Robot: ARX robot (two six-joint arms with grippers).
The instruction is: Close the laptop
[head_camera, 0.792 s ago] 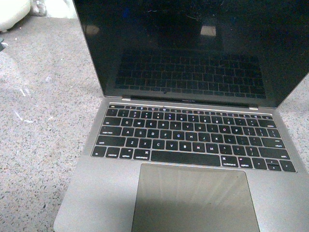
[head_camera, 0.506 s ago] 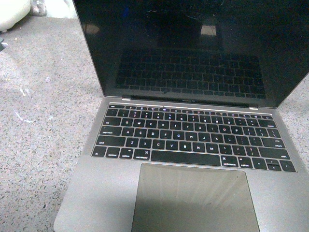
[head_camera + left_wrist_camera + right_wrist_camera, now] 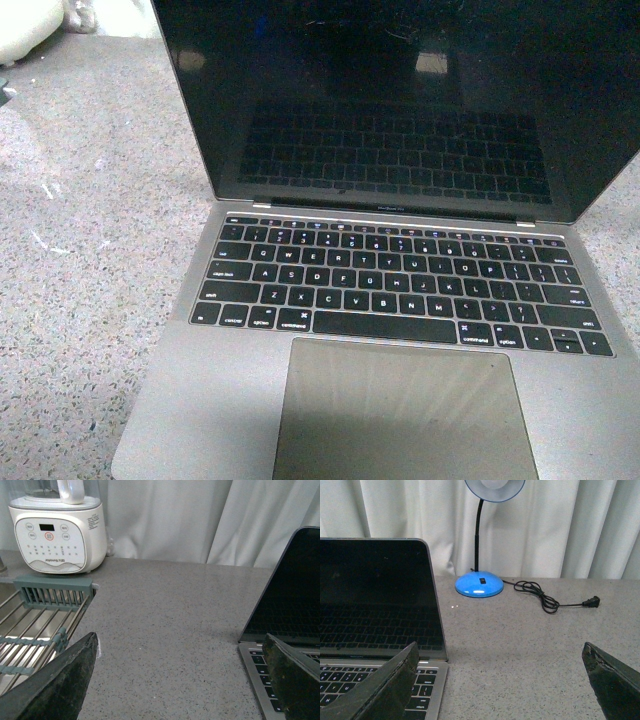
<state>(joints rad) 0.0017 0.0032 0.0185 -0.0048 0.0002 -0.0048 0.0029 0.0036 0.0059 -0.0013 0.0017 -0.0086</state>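
The space-grey laptop [image 3: 400,300] stands open on the speckled grey counter, filling the front view, with black keys, a large trackpad and a dark glossy screen [image 3: 400,90] upright. No gripper shows in the front view. In the left wrist view my left gripper [image 3: 180,680] is open and empty over bare counter, with the laptop [image 3: 287,605] at its one side, one finger overlapping the keyboard edge. In the right wrist view my right gripper [image 3: 500,680] is open and empty beside the laptop's other side [image 3: 375,600].
A white blender base [image 3: 57,532] and a sink rack [image 3: 40,625] lie beyond the left gripper. A blue desk lamp [image 3: 480,584] with a black cord and plug [image 3: 555,600] stands beyond the right gripper. White curtains back the counter.
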